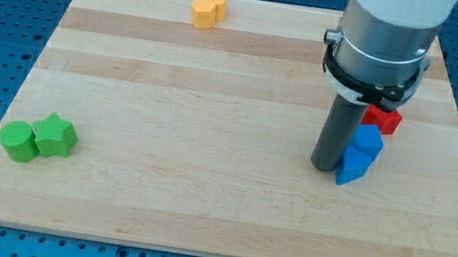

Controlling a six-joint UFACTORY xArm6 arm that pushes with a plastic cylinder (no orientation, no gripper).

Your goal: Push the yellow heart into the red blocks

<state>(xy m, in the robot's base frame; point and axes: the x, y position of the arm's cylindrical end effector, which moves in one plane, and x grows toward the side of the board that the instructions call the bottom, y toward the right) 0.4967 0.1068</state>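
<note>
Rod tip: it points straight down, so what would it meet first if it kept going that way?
My tip already points at the wooden board and appears to rest on or just above it, so the board comes first. The blue blocks sit just to the view's right, seemingly touching the rod.

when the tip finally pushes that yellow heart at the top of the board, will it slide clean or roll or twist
The yellow heart looks low and flat-bottomed, so it will probably slide rather than roll or tip. Its lobed outline suggests an off-centre push would likely twist it. The wooden board looks smooth, so drag is probably low. My tip is far off, beside the blue blocks, with the red block behind.
</note>
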